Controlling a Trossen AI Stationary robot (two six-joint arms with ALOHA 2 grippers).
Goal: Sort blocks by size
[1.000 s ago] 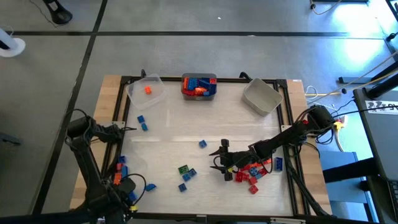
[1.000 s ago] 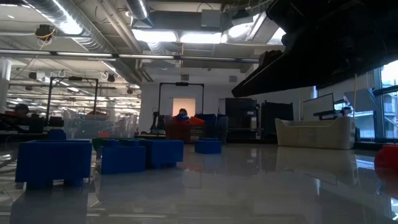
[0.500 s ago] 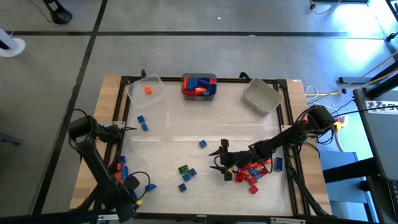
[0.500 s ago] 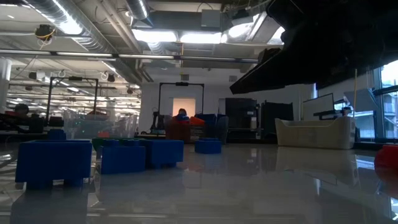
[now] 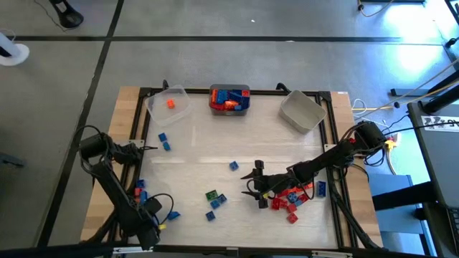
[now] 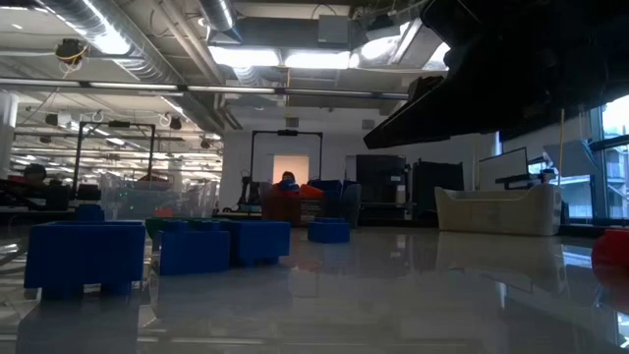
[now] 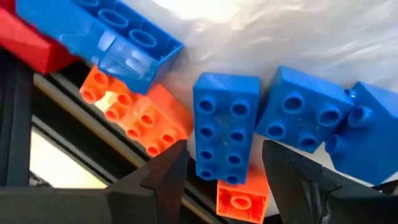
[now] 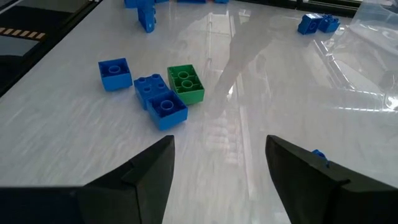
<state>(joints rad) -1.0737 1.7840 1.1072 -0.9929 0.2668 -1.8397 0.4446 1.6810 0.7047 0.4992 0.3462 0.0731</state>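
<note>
left tool (image 7: 224, 171): fingers spread, empty, low over a long blue block (image 7: 225, 127) lying between them, with an orange block (image 7: 140, 115) and more blue blocks (image 7: 298, 112) just beside it at the desk (image 5: 208, 147) edge. right tool (image 5: 252, 184): fingers spread, empty, above bare desk; red blocks (image 5: 290, 199) just behind it, green block (image 8: 185, 84) and blue ones ahead.

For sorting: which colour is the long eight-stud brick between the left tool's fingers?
Blue brick; left wrist view.

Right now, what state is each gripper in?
Left gripper: open, holding nothing, over a long blue studded brick.
Right gripper: open, holding nothing.
</note>
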